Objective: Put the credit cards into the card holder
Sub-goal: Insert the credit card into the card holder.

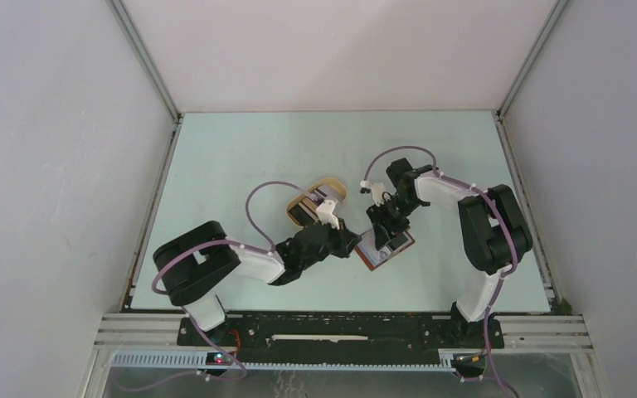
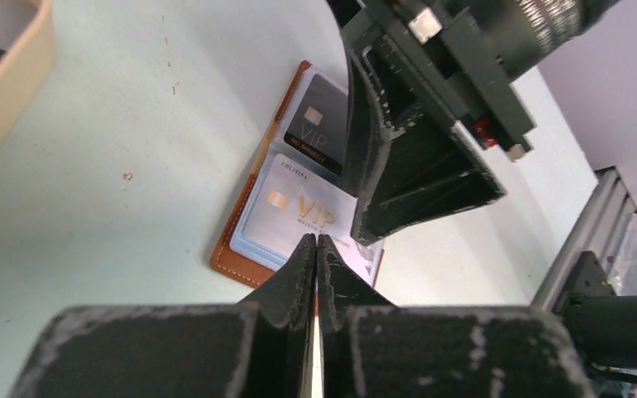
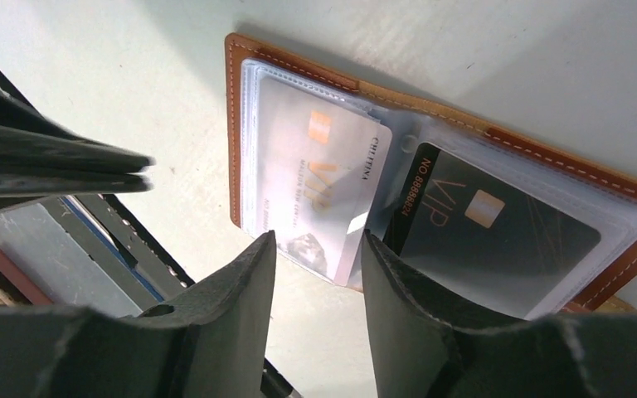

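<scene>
The card holder lies open on the surface, between both arms, its sleeves facing up. The right gripper, fingers apart, straddles the silver card — probably to seat it. The left gripper, fingers pressed together, is empty, raised clear of the holder.

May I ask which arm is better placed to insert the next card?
Left, probably: its end effector is empty and free to take a card, clear of the holder; the right end effector is open above it.
</scene>
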`<state>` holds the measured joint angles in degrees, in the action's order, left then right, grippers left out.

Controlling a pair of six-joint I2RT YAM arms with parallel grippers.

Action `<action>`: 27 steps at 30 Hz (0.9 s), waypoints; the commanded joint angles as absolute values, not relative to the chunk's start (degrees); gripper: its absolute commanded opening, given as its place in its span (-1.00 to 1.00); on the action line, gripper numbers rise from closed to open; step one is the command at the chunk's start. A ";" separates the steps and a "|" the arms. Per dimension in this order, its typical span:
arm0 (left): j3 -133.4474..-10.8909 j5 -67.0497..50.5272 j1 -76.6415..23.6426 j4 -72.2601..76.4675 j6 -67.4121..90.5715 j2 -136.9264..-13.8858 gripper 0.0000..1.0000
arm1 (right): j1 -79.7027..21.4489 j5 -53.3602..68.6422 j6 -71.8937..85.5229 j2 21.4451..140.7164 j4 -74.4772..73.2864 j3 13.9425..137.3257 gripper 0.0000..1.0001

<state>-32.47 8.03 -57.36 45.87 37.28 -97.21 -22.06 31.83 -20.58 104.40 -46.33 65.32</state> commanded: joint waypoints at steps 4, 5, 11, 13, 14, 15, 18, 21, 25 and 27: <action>-27.46 9.48 -57.68 47.30 34.39 -84.86 -0.84 | -22.68 28.41 -25.64 97.10 -48.18 67.37 0.09; -26.90 9.66 -57.71 46.80 34.15 -83.47 -0.83 | -22.68 29.30 -26.05 96.44 -48.32 67.25 0.10; -23.32 10.54 -57.74 45.62 32.80 -77.08 -0.80 | -22.68 32.74 -30.28 91.36 -49.63 67.24 0.04; -22.40 11.09 -57.79 45.01 31.86 -74.21 -0.79 | -22.59 33.14 -31.28 86.42 -48.10 66.42 -0.03; -22.06 11.60 -57.75 44.08 31.11 -72.49 -0.78 | -22.52 33.51 -31.88 82.27 -46.72 65.47 -0.04; -21.86 12.06 -57.74 43.17 30.34 -70.41 -0.77 | -22.37 33.82 -32.58 79.06 -45.03 64.38 -0.04; -21.39 12.89 -57.76 40.47 27.74 -63.51 -0.73 | -21.77 35.00 -33.60 69.92 -39.38 59.91 -0.05; -20.95 13.51 -57.79 38.24 25.31 -57.30 -0.54 | -19.75 38.90 -35.02 64.16 -36.34 57.14 -0.10; -20.65 15.19 -57.75 33.98 22.95 -49.77 -0.13 | -18.23 43.02 -37.60 62.14 -36.69 56.56 -0.30; -19.94 15.70 -57.74 33.10 22.35 -46.62 0.16 | -18.26 43.55 -38.55 62.18 -36.91 56.58 -0.36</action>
